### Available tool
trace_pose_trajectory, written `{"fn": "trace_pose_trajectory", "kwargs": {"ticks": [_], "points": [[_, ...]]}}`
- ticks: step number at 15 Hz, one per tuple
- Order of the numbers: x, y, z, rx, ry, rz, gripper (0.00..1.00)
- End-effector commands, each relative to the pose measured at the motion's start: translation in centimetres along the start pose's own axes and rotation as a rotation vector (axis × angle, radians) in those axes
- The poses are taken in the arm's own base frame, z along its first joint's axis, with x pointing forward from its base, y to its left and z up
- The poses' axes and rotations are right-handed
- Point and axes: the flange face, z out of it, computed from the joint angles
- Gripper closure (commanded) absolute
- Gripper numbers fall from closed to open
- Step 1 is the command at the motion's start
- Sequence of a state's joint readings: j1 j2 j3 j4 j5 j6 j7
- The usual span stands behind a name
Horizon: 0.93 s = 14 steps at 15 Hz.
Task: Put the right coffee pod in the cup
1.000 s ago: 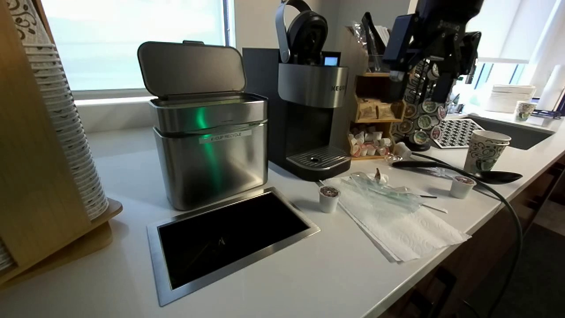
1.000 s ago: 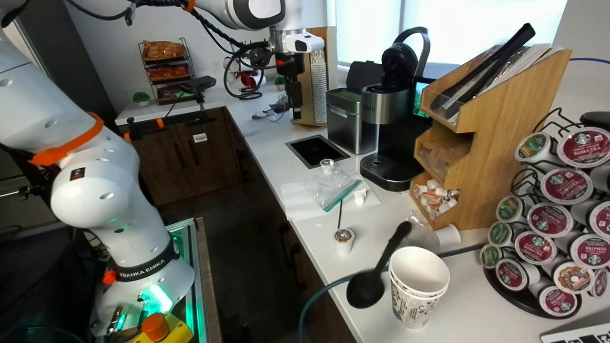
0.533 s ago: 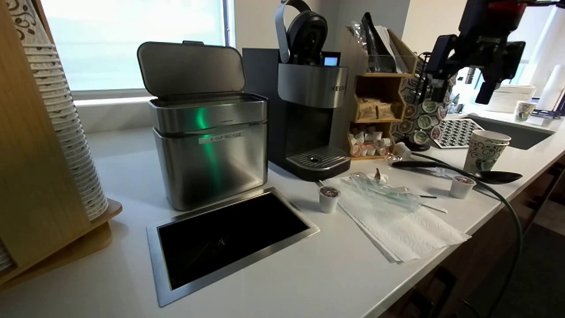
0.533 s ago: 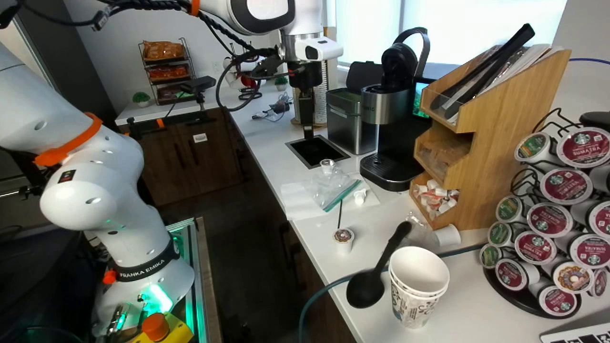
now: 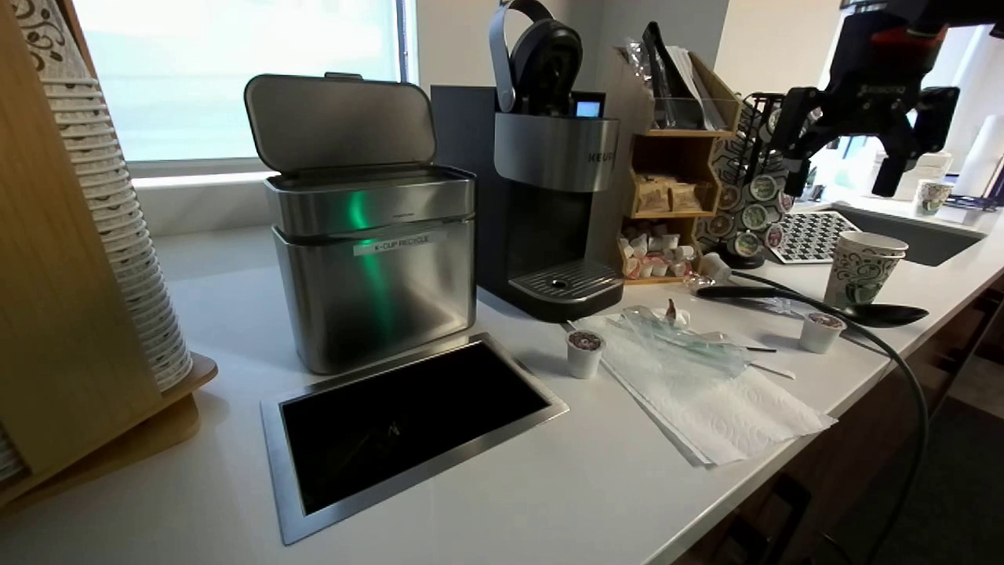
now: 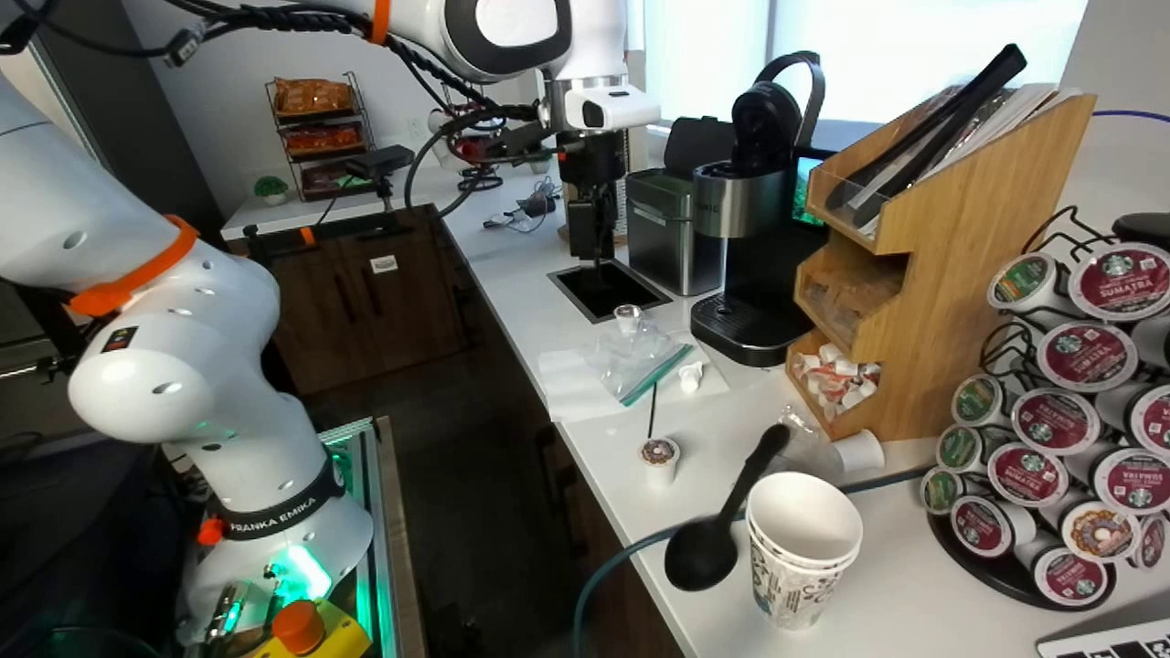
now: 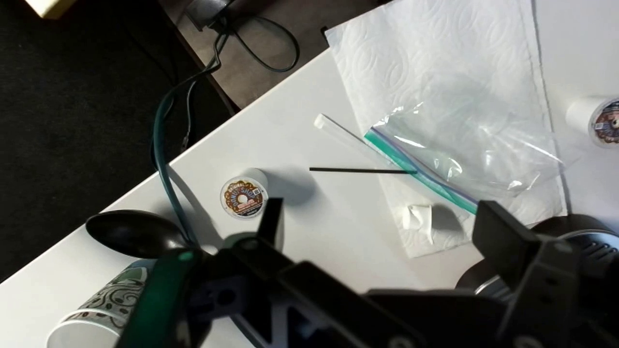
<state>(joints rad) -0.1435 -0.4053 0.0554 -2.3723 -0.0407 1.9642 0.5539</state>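
Two white coffee pods with brown Donut Shop lids stand on the counter. The right pod (image 5: 820,333) is beside the spoon; it also shows in an exterior view (image 6: 659,461) and in the wrist view (image 7: 244,195). The left pod (image 5: 584,355) is near the counter opening, and shows at the right edge of the wrist view (image 7: 597,121). The cup (image 5: 861,271) is a white patterned paper cup, nested in another, upright behind the spoon; it also shows in an exterior view (image 6: 800,557) and the wrist view (image 7: 104,302). My gripper (image 5: 843,179) is open and empty, high above the counter (image 7: 379,217).
A black spoon (image 6: 702,554) and a dark cable (image 5: 916,392) lie between right pod and cup. A clear bag (image 5: 682,345) lies on a paper towel (image 5: 741,428). The coffee machine (image 5: 558,153), wooden organizer (image 6: 969,238) and pod rack (image 6: 1051,498) stand behind.
In the exterior views my gripper has moved toward the side of the right pod and cup and turned about its axis. It stays open. The pods and cup have not moved.
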Motion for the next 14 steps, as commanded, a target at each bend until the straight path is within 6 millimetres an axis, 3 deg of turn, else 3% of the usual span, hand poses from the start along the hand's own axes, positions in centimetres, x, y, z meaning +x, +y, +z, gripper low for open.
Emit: {"fn": "trace_pose_trajectory", "kwargs": {"ticks": [1, 7, 11, 12, 14], "points": [[1.4, 0.5, 1.4, 0.005, -0.037, 0.087, 0.0], [4.5, 4.8, 6.4, -0.02, -0.114, 0.253, 0.0], [7.1, 7.0, 10.7, -0.092, -0.05, 0.265, 0.0], [6.5, 6.7, 8.6, -0.056, -0.068, 0.25, 0.0], [6.9, 6.9, 9.6, -0.066, -0.079, 0.253, 0.0]]}}
